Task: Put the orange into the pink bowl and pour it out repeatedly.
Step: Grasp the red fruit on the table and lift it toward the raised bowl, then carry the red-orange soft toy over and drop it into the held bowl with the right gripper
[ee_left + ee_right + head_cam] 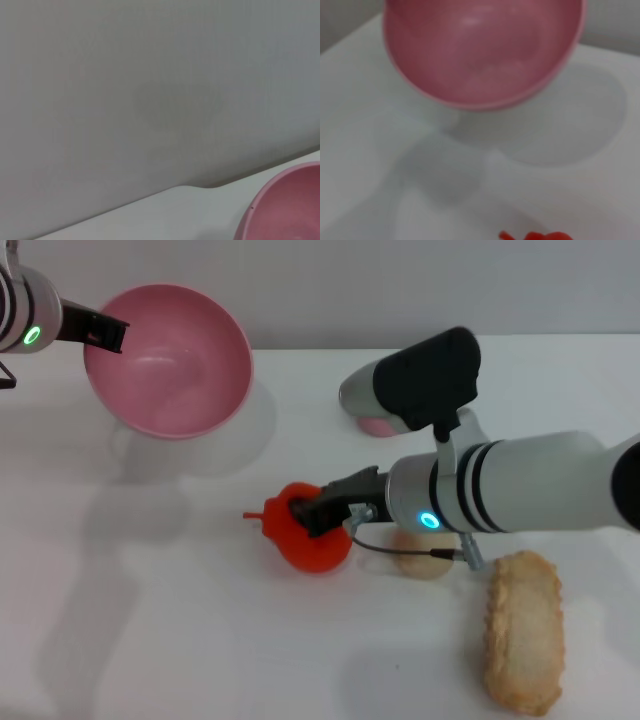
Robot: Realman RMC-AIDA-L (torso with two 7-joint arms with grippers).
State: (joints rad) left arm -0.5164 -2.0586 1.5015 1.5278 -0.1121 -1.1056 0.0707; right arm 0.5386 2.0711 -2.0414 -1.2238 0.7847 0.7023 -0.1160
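Observation:
The pink bowl (170, 365) hangs above the table's back left, tipped with its empty inside facing forward; my left gripper (108, 335) is shut on its rim. The bowl's edge (290, 205) also shows in the left wrist view, and it fills the top of the right wrist view (480, 50). The orange (312, 540) is held just above the table in front of the bowl, its nub pointing left. My right gripper (305, 515) reaches in from the right with its black fingers closed against the orange's top. Only a sliver of the orange (540, 236) shows in the right wrist view.
A beige ball (420, 558) lies just under my right forearm. A crusty bread-like piece (522, 630) lies at the front right. A small pink fruit (378, 426) sits behind the right wrist. The white table (150, 620) meets a grey wall at the back.

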